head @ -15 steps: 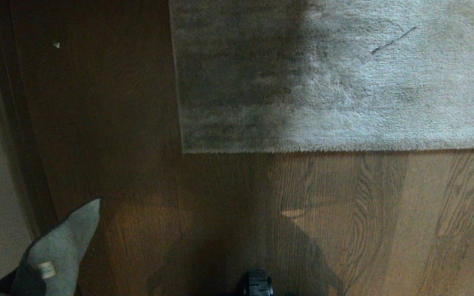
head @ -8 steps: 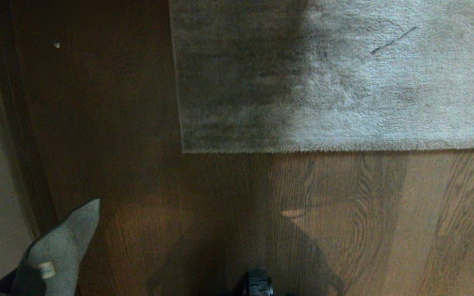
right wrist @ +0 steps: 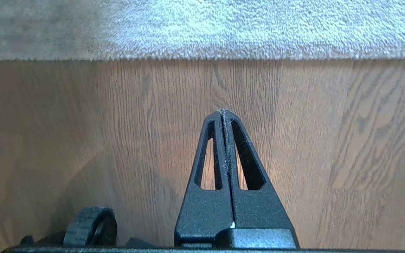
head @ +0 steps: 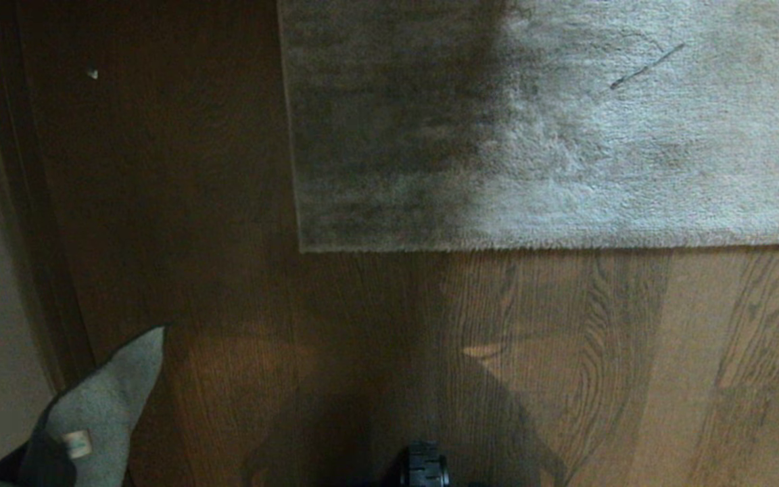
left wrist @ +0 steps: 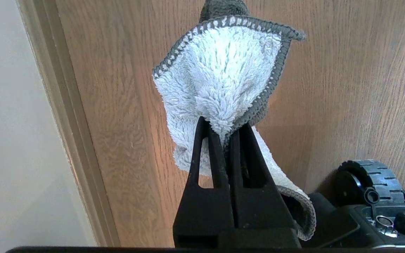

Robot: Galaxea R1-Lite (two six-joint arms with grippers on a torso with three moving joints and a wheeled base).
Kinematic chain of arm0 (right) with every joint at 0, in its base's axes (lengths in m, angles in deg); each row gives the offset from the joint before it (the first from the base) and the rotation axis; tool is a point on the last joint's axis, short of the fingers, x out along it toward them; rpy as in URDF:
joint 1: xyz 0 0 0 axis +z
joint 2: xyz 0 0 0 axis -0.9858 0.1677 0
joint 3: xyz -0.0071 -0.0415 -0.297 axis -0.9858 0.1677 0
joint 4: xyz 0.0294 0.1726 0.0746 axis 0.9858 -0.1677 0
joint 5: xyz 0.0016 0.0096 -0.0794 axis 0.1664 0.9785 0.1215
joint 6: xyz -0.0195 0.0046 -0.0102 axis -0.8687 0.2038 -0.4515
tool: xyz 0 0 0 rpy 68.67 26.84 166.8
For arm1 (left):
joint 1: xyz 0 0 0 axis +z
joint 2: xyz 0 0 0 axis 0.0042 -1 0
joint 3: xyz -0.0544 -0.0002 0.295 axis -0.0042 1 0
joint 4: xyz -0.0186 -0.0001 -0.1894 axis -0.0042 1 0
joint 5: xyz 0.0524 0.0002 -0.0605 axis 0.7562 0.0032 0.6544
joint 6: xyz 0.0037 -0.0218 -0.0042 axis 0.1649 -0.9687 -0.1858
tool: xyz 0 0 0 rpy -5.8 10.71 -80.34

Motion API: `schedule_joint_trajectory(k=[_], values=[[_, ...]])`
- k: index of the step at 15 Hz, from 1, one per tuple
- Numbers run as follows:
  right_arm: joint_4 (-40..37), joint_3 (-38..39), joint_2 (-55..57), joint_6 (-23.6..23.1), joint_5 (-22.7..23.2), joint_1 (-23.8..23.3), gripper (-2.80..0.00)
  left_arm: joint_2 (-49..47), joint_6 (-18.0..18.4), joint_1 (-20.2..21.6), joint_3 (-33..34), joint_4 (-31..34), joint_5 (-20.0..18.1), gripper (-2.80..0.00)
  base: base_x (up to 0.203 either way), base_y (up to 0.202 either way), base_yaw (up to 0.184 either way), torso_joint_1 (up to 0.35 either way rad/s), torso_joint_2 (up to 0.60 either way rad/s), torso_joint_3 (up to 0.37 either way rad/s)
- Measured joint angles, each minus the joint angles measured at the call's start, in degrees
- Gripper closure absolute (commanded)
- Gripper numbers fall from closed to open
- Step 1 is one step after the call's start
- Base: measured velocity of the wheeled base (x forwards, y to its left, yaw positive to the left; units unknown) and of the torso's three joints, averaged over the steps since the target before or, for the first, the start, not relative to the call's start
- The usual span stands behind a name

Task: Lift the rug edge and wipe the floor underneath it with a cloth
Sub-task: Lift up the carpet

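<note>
The pale grey-beige rug [head: 565, 135] lies flat across the far side, and its rug edge [head: 531, 246] runs straight to a square corner [head: 303, 247]. Brown wood-grain floor [head: 376, 352] lies bare in front of it. At the lower left hangs the small grey cloth [head: 102, 399] with its whitish tag. In the left wrist view my left gripper [left wrist: 224, 127] is shut on the fluffy cloth [left wrist: 220, 70], above the floor [left wrist: 346, 88]. My right gripper [right wrist: 223, 112] is shut and empty over the floor [right wrist: 329, 140], short of the rug edge [right wrist: 223, 57].
A wall [left wrist: 9, 140] and wooden baseboard [left wrist: 65, 123] run along the left side. My base's black wheel [head: 423, 467] shows at the bottom centre, as a wheel [left wrist: 371, 179] beside the cloth and as a wheel [right wrist: 90, 225] near the right gripper.
</note>
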Motion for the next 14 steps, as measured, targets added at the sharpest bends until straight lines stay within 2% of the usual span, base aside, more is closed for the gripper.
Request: schedule_joint_trajectory(k=[3,5,14], values=[[6.15,-0.09,7.34,-0.13,0.00,0.04,0.00,0.00,-0.01,0.00,0.00,0.00,-0.02,0.00,0.000,0.000,0.000,0.000,0.00,0.000],[7.64,-0.13,11.00,-0.02,0.02,0.01,0.00,0.00,-0.02,0.02,0.00,0.00,-0.01,0.00,0.000,0.000,0.000,0.000,0.00,0.000],[-7.24,-2.25,14.84,2.33,0.00,-1.68,0.00,0.00,0.00,0.00,0.02,0.00,-0.02,0.00,0.000,0.000,0.000,0.000,0.00,0.000]])
